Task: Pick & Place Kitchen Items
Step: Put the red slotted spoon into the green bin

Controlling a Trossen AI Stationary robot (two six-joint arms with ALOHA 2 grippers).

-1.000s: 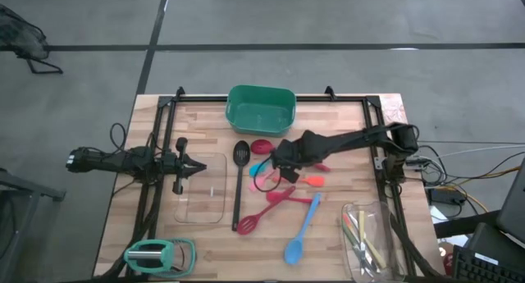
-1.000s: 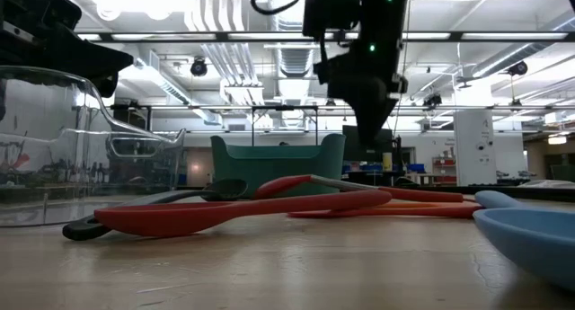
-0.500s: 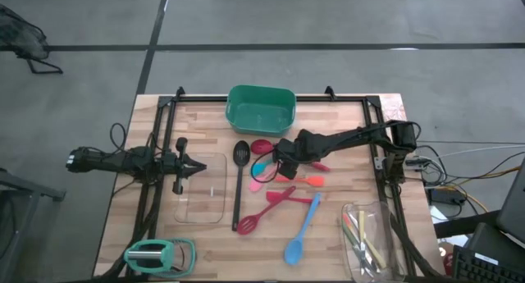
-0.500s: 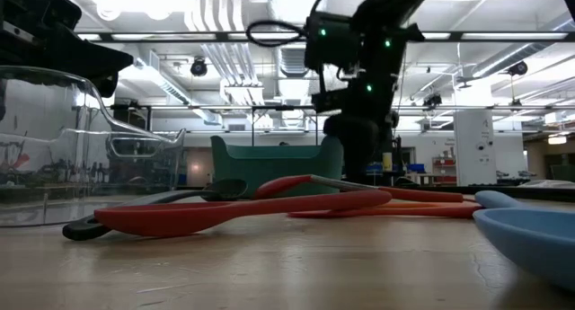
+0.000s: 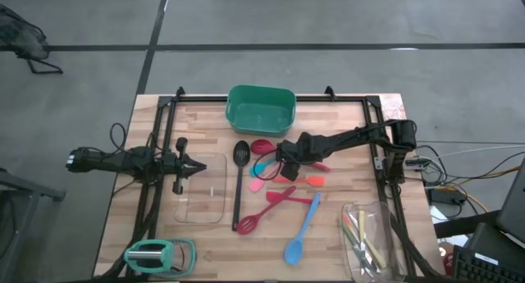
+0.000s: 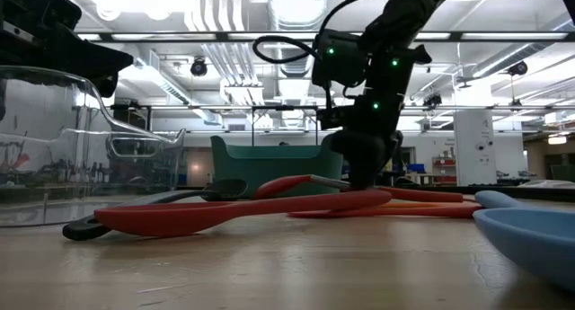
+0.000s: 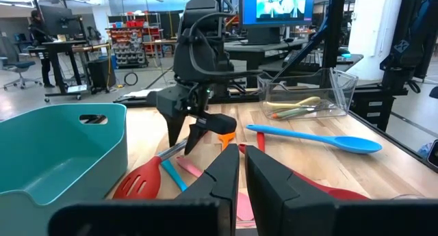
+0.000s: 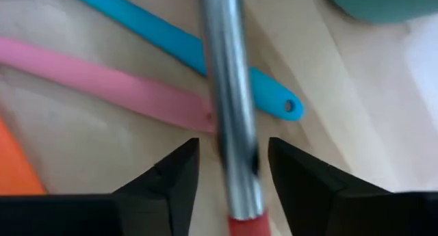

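A pale wooden table (image 5: pixel 205 234) stands on a grey concrete floor; no writing on any object can be read, and the picture on the monitor in the room behind, seen in the left wrist view, is too small to make out.

At the lower left of the high view lies a teal-handled tool (image 5: pixel 160 253). Above it, at middle left, the left gripper (image 5: pixel 190 166) waits over the rim of a clear glass tray (image 5: pixel 205 203); in its own wrist view its two fingers (image 7: pixel 226 174) stand nearly together with only a thin gap and nothing between them.

Just right of the tray a long black slotted spoon (image 5: pixel 238 184) runs up and down the frame. At top centre sits the green plastic tub (image 5: pixel 261 107).

In the middle, the right gripper (image 5: pixel 285 163) is down among a cluster of utensils: a red spoon (image 5: pixel 262 147), a teal spatula (image 5: pixel 261 169) and a pink spatula (image 5: pixel 271 181). Its wrist view shows its fingers (image 8: pixel 171 178) spread on either side of a metal shaft with a red end (image 8: pixel 233 126), not pressed against it; that shaft crosses over the teal and pink handles.

Just right lies an orange spatula (image 5: pixel 310 181), below it a red spatula, a red spoon and a blue spoon (image 5: pixel 300 232). At lower right a second clear glass tray (image 5: pixel 385 242) holds small colour-handled cutlery (image 5: pixel 361 238).
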